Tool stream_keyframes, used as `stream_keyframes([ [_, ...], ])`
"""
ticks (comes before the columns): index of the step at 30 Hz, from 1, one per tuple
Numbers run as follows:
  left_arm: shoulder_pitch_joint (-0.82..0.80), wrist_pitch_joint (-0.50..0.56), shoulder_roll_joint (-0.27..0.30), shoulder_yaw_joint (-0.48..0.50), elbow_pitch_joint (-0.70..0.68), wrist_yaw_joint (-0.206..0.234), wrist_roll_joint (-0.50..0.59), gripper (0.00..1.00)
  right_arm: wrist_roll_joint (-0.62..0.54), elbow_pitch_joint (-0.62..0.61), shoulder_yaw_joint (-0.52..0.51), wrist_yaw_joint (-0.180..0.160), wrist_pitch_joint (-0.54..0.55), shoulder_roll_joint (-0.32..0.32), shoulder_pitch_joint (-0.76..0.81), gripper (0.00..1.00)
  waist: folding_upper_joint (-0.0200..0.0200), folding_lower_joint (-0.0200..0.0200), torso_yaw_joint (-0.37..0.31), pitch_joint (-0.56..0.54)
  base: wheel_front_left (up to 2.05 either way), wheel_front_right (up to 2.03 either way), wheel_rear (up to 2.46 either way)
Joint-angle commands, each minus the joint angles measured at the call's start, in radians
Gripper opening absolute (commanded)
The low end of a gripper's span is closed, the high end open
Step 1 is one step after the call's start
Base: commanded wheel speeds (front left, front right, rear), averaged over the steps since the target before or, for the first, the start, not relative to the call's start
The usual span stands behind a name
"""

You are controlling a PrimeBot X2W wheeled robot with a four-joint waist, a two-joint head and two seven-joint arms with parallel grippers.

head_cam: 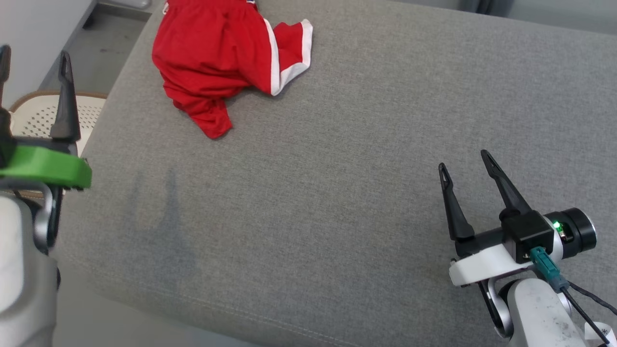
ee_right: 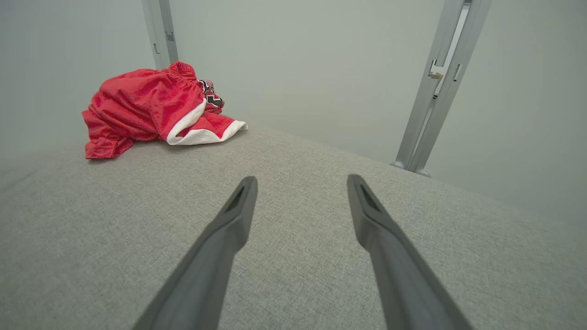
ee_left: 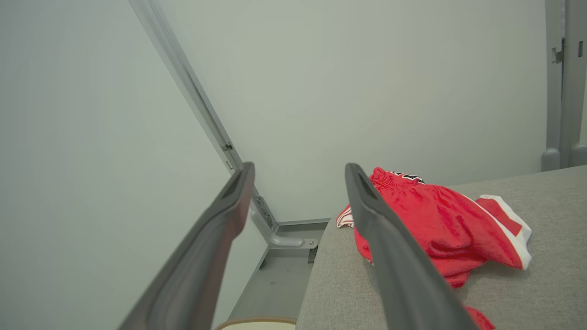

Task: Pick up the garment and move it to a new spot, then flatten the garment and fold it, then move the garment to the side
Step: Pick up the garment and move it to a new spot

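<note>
Red garment (head_cam: 217, 58) with white trim lies crumpled at the far left end of the grey fabric desk (head_cam: 337, 168) (waistband toward the wall). Left pincer (head_cam: 33, 52) is spread wide, empty, off the desk's left edge, above a white perforated seat (head_cam: 38, 113). Right pincer (head_cam: 462, 160) is also spread and empty, over bare fabric, well apart from the garment.

Red garment (head_cam: 212, 58) on grey cushion (head_cam: 337, 193)
</note>
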Motion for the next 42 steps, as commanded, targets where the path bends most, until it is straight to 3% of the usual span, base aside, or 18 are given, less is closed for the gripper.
stream_keyframes([
  [1,-0.063,0.027,0.029,-0.015,0.036,-0.011,-0.004,1.00,-0.015,-0.013,0.002,0.000,-0.003,-0.004,-0.018,1.00,0.0000,0.0000,-0.064,0.079,0.00,0.00,0.00],
  [9,-0.292,0.185,0.071,-0.065,0.352,-0.029,-0.140,1.00,-0.073,-0.066,-0.006,0.000,-0.003,-0.003,-0.044,1.00,0.0000,0.0000,-0.140,0.201,0.00,0.00,0.00],
  [16,-0.355,0.173,0.062,-0.164,0.503,-0.030,-0.255,1.00,-0.092,-0.095,-0.022,0.000,-0.003,-0.003,-0.054,1.00,0.0000,0.0000,-0.169,0.270,0.00,0.00,0.00],
  [26,-0.402,0.141,0.104,-0.270,0.614,-0.031,-0.355,1.00,-0.066,-0.089,-0.012,0.000,-0.003,-0.003,-0.067,1.00,0.0000,0.0000,-0.196,0.270,0.00,0.00,0.00],
  [29,-0.416,0.128,0.110,-0.291,0.632,-0.031,-0.375,0.73,-0.063,-0.087,-0.007,0.000,-0.003,-0.003,-0.071,1.00,0.0000,0.0000,-0.205,0.265,0.00,0.00,0.00],
  [30,-0.420,0.120,0.113,-0.296,0.635,-0.031,-0.380,0.53,-0.063,-0.087,-0.007,0.000,-0.003,-0.003,-0.070,1.00,0.0000,0.0000,-0.207,0.264,0.00,0.00,0.00],
  [31,-0.427,0.109,0.117,-0.300,0.643,-0.031,-0.388,0.44,-0.062,-0.088,-0.007,0.000,-0.003,-0.003,-0.069,1.00,0.0000,0.0000,-0.209,0.263,0.00,0.00,0.00],
  [33,-0.436,0.086,0.122,-0.310,0.656,-0.031,-0.396,0.00,-0.062,-0.088,-0.008,0.000,-0.003,-0.003,-0.066,1.00,0.0000,0.0000,-0.213,0.261,0.00,0.00,0.00],
  [42,-0.471,0.031,0.162,-0.362,0.706,-0.031,-0.385,0.00,-0.025,-0.067,-0.007,0.000,-0.003,-0.003,-0.069,1.00,0.0000,0.0000,-0.219,0.190,0.00,0.00,0.00],
])
